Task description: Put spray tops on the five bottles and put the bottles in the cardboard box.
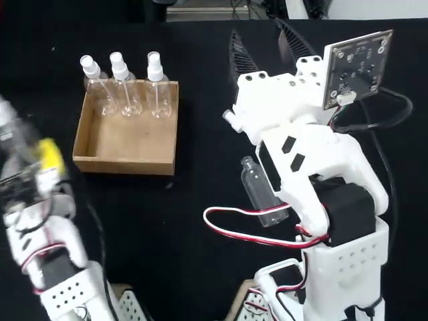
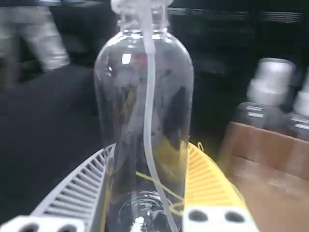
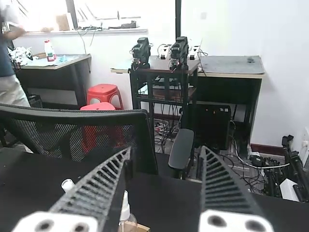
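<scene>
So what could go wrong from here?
The left gripper holds a topped bottle low on its body; it could tilt or slip before reaching the cardboard box. Setting it down might knock the three bottles standing there. The uncapped bottle lies beside the right arm, which could roll it away.

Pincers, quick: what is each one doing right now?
Left pincer: closed on a clear bottle.
Right pincer: open, holding nothing.
</scene>
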You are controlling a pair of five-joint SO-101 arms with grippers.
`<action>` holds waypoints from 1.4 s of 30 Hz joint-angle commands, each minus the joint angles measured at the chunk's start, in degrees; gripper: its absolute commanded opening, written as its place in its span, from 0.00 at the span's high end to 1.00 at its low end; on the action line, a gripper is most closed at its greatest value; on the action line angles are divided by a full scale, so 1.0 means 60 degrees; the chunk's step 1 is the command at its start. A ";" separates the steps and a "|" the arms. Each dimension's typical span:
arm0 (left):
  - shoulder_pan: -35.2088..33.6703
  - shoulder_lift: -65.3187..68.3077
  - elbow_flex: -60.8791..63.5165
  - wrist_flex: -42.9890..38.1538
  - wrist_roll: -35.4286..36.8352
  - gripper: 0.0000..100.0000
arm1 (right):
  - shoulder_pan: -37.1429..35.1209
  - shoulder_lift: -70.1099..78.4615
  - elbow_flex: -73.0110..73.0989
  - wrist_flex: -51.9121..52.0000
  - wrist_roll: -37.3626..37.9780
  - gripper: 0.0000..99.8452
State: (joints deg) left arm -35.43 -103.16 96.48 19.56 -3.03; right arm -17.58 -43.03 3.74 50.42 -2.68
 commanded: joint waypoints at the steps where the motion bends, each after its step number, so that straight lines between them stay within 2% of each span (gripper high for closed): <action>1: -0.2278 -0.0161 0.0154 -0.0864 0.0059 0.95 | 0.0190 0.0066 0.0022 -0.0278 0.0015 0.82; 5: -0.3480 -0.0147 0.0154 -0.3092 0.0088 0.95 | 0.0190 0.0051 0.0212 -0.0352 0.0015 0.82; 10: -0.3538 0.0498 0.0168 -0.4396 0.0029 0.95 | 0.0190 0.0051 0.0227 -0.0366 0.0015 0.82; 14: -0.3568 0.1846 0.0198 -0.6198 0.0029 0.95 | 0.0190 0.0022 0.0227 -0.0366 0.0015 0.82; 23: -0.3612 0.6579 -0.0212 -0.9480 0.0029 0.95 | 0.0190 0.0022 0.0212 -0.0366 0.0015 0.82; 33: -0.3978 1.2337 -0.2806 -1.1062 0.0088 0.95 | 0.0190 0.0037 0.0212 -0.0366 0.0015 0.82; 42: -0.4300 1.6879 -0.3451 -1.5473 0.0029 0.95 | 0.0176 0.0066 0.0271 -0.0527 0.0015 0.82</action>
State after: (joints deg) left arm -60.75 -11.74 79.87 -60.44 -3.03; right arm -17.58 -43.03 5.58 49.45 -2.68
